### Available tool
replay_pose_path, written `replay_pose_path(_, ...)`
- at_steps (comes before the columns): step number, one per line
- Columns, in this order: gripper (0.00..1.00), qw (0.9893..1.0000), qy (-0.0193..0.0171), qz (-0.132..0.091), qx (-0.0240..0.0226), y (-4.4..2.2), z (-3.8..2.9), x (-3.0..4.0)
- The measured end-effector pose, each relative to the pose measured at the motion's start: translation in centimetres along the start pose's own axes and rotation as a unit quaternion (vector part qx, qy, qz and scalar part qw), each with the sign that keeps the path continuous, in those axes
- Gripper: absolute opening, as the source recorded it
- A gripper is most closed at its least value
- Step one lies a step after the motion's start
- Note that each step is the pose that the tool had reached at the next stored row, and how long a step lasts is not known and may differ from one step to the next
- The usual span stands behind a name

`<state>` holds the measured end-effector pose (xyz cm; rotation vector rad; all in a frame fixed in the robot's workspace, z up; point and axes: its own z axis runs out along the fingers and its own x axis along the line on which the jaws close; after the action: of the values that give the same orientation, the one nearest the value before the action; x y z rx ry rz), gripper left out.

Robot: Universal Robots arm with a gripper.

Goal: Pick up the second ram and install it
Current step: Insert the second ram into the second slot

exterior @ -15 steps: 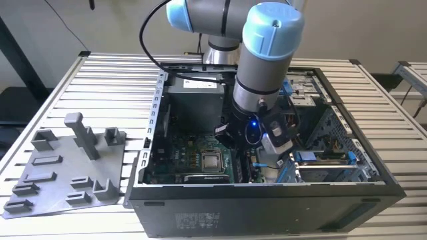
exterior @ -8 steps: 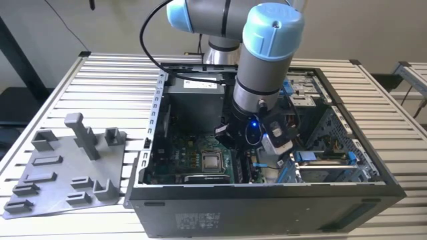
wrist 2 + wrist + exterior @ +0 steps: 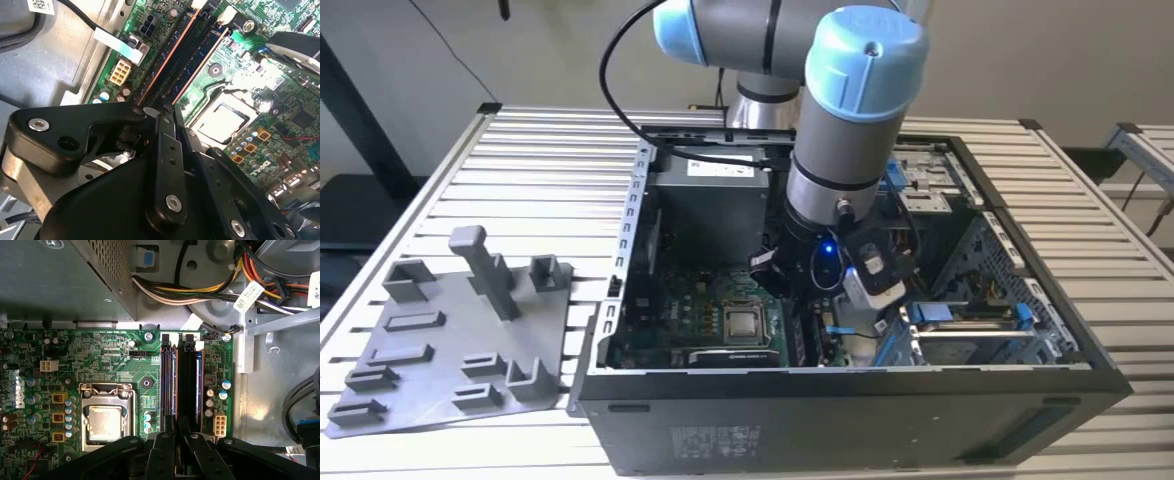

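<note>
I am reaching down into the open black computer case (image 3: 854, 385) standing on the slatted metal table (image 3: 480, 170), with my black end effector (image 3: 175, 440) hanging right over the green motherboard (image 3: 115, 355). The long, thin, dark memory stick, the second ram (image 3: 187, 385), is standing on edge in the bank of black slots beside the silver processor socket (image 3: 104, 422), and its twin dark stick (image 3: 167, 385) is running parallel just beside it. Both sticks' long axes are stretching straight away from my fingertips (image 3: 167, 125) on both sides, so I am sitting above about the middle of the slot rows rather than at one end. My fingers are drawn close together, with nothing visibly pinched between them. I cannot tell whether they are touching the ram or hovering just above it.
</note>
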<state>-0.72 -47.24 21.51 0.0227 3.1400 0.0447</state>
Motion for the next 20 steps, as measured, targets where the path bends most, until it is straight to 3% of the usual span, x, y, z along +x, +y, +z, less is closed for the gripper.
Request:
replay_pose_path(3,0.16,1.0,0.0,0.0,-0.0001,0.0,0.0,0.0)
replay_pose_path(4,0.22,1.0,0.0,0.0,-0.0001,0.0,0.0,0.0)
replay_pose_path(7,0.22,1.0,0.0001,0.0,-0.0001,0.01,-0.03,0.0)
replay_pose_path(14,0.22,1.0,0.0003,0.0,-0.0001,0.08,-2.88,-0.02)
replay_pose_path(18,0.22,1.0,0.0002,0.0,-0.0003,0.09,-3.03,-0.02)
replay_pose_path(20,0.13,1.0,0.0003,0.0,-0.0001,0.08,-3.05,-0.02)
